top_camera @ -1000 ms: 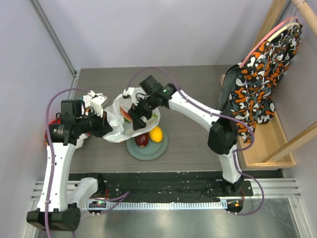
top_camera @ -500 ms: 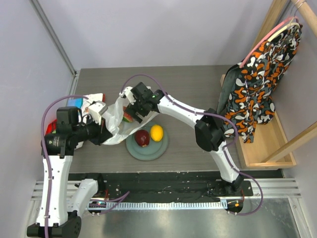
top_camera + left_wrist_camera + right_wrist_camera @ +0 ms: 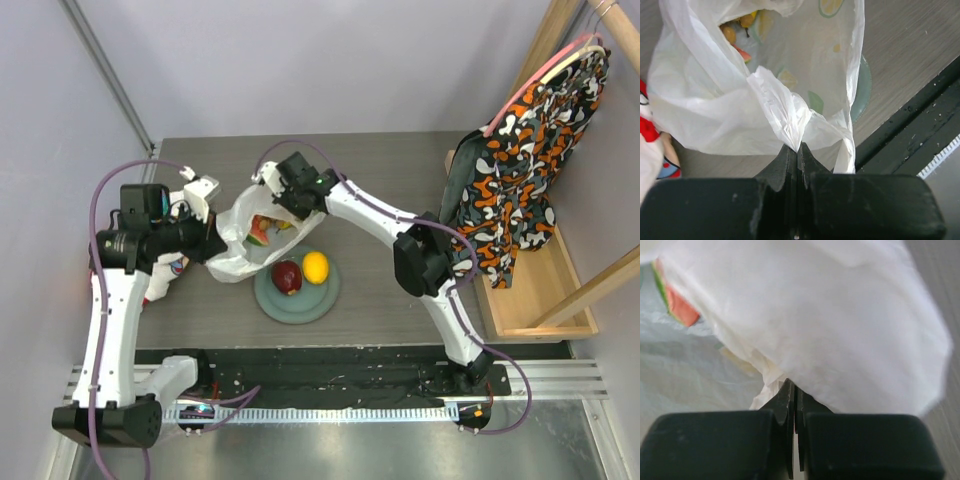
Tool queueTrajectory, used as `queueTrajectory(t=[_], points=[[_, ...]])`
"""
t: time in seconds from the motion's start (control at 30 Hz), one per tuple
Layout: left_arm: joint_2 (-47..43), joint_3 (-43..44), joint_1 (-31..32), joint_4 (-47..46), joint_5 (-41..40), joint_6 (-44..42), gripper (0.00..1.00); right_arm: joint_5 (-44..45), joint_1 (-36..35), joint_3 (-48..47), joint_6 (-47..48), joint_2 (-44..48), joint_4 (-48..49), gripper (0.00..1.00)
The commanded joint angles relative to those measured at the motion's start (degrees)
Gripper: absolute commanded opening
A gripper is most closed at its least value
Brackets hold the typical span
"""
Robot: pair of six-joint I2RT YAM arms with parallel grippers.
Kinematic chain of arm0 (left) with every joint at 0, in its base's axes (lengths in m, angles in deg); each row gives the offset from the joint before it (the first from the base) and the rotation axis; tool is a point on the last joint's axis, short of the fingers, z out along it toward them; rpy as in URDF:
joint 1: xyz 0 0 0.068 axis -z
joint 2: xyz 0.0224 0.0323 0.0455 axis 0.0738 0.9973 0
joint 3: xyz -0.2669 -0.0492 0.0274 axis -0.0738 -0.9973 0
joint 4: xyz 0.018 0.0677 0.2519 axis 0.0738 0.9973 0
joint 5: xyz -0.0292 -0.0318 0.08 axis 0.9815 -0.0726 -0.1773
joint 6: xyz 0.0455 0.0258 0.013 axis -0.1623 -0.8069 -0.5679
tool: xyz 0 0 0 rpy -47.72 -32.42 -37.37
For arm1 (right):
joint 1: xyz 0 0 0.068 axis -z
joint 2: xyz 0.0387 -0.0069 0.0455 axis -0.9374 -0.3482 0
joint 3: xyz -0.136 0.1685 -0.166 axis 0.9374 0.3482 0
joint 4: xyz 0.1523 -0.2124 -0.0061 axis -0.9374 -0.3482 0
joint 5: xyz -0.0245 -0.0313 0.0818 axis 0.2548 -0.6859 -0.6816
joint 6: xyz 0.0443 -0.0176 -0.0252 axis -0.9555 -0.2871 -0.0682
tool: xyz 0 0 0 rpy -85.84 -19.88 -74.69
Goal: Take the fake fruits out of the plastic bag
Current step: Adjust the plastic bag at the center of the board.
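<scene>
The plastic bag (image 3: 243, 243) lies crumpled left of a grey-green plate (image 3: 322, 299), its mouth held apart. My left gripper (image 3: 213, 244) is shut on a fold of the bag's near-left rim (image 3: 790, 117). My right gripper (image 3: 287, 207) is shut on the far-right rim, where the film (image 3: 840, 330) bunches at its tips. Among the fake fruits, a dark red apple (image 3: 287, 277) and a yellow one (image 3: 316, 267) rest on the plate. A watermelon slice (image 3: 258, 232) (image 3: 741, 53) (image 3: 679, 307) and a bunch of tan balls (image 3: 729, 33) lie inside the bag.
A patterned orange, black and white cloth (image 3: 520, 170) hangs on a wooden rack (image 3: 540, 295) at the right edge. A red and white item (image 3: 647, 120) lies left of the bag, under my left arm. Walls close off the back and left.
My right gripper has come down from above the bag to its far rim and shut there. My left arm shifted slightly away, and the bag's mouth now gapes wider.
</scene>
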Motion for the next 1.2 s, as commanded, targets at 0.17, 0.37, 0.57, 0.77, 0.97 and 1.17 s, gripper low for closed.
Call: queueTrajectory(t=[0.17,0.37,0.57,0.77,0.97,1.17], points=[[13.13,15.48,-0.36,-11.22,-1.06,-5.88,0.0,0.58,11.27,-12.72,4.65,3.19,3.45,0.02],[31.67,41.79,-0.45,-20.28,-0.62,-2.19,0.0,7.26,16.03,-23.96,6.66,-2.26,7.85,0.01],[49.17,70.77,2.7,-20.81,3.59,5.02,0.0,10.7,16.03,-25.82,11.94,0.98,9.7,0.01],[39.04,57.66,8.42,-16.0,8.34,5.54,0.0,-4.64,15.77,-18.98,3.18,13.19,6.37,0.02],[12.95,19.6,8.61,-16.59,5.89,6.61,0.0,-19.6,10.78,-8.61,-9.84,15.67,4.43,0.18],[4.1,7.0,8.61,-14.22,0.09,7.92,0.0,-30.51,5.05,-1.92,-13.81,11.98,2.32,0.08]])
